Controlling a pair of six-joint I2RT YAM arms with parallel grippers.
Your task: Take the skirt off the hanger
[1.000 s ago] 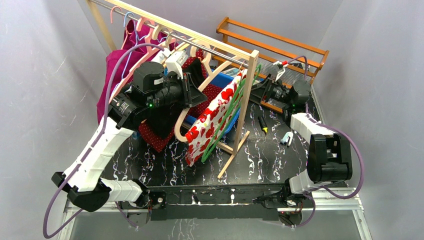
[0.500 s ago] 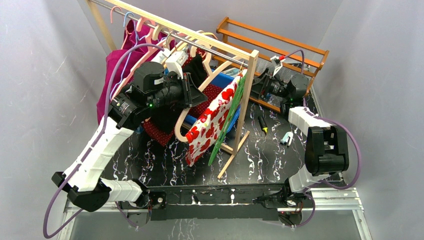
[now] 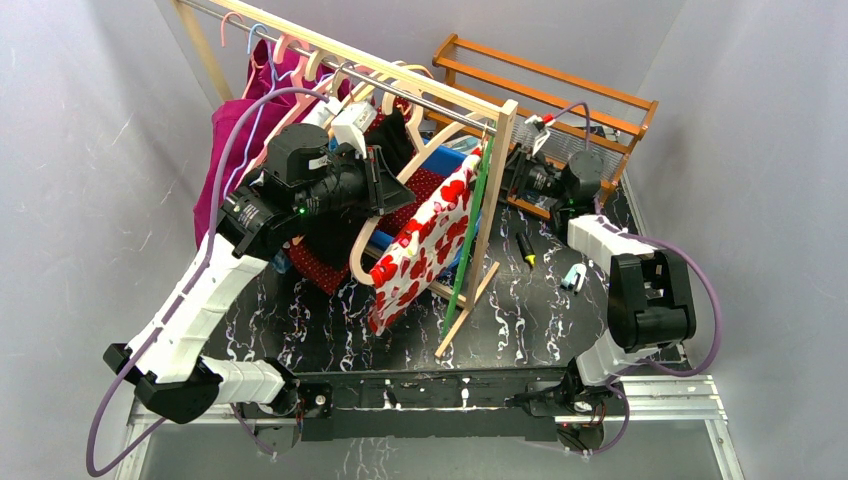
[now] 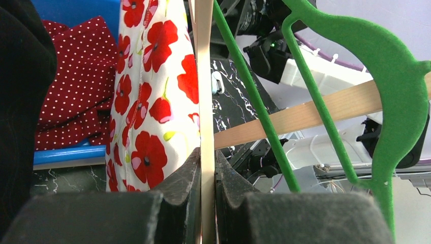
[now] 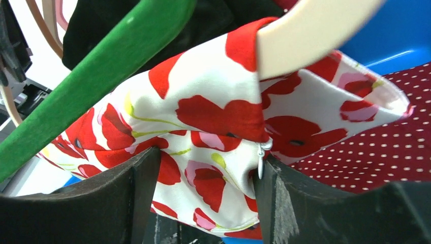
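Marbled black table (image 3: 540,310) below, poppy skirt (image 5: 213,117) between right gripper (image 5: 203,173) jaws

One poppy skirt (image 3: 420,250), one green hanger (image 3: 468,230), one blue bin (image 3: 455,160) — wooden hangers (image 3: 358,250) at least four, crowded together.

You're looking at a white skirt (image 3: 420,250) bearing red poppies, a green hanger (image 3: 468,240), a pale wood hanger (image 4: 206,76), a red cloth (image 4: 76,76) showing white dots, a blue bin (image 3: 452,160), and, far left, seemingly a magenta garment (image 3: 222,150).
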